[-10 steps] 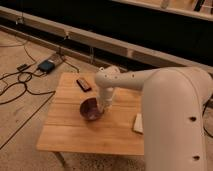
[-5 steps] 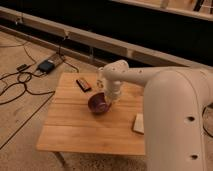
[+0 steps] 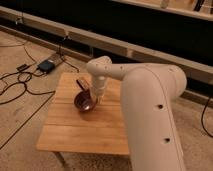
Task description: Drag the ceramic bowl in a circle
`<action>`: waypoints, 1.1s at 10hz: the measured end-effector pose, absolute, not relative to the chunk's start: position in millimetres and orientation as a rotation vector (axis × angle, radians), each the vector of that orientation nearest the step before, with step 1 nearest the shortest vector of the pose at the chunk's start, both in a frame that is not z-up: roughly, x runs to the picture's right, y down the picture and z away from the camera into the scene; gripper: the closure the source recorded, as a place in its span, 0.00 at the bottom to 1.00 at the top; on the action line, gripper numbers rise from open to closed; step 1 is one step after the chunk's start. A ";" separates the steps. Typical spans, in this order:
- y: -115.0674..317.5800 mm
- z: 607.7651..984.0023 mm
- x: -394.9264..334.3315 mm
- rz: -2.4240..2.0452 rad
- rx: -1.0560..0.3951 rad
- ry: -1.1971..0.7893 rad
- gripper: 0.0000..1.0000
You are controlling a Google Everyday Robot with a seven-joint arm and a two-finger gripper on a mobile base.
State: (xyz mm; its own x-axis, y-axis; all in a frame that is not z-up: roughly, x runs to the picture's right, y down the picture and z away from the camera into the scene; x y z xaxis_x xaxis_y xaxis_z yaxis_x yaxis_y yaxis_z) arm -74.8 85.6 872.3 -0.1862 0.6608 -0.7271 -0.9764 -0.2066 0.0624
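The ceramic bowl (image 3: 84, 102) is small, round and dark maroon, and sits on the wooden table (image 3: 70, 132) left of its middle. My gripper (image 3: 95, 98) reaches down from the white arm (image 3: 145, 100) and meets the bowl's right rim. The bowl looks slightly tilted toward the camera. The big arm link hides the right part of the table.
A small dark flat object (image 3: 81, 83) lies on the table just behind the bowl. On the floor to the left are black cables (image 3: 20, 82) and a dark box (image 3: 47, 65). A low ledge and dark wall (image 3: 150, 30) run behind the table.
The bowl and the gripper first moved back and right, then swung left across the table, following a curved path. The table has not moved.
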 end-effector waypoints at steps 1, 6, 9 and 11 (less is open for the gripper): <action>91.0 868.8 -92.5 1.653 -0.704 0.627 1.00; 148.2 826.2 -133.6 1.510 -0.814 0.675 1.00; 173.6 807.1 -119.8 1.574 -0.855 0.725 1.00; 180.5 797.4 -101.1 1.647 -0.852 0.740 1.00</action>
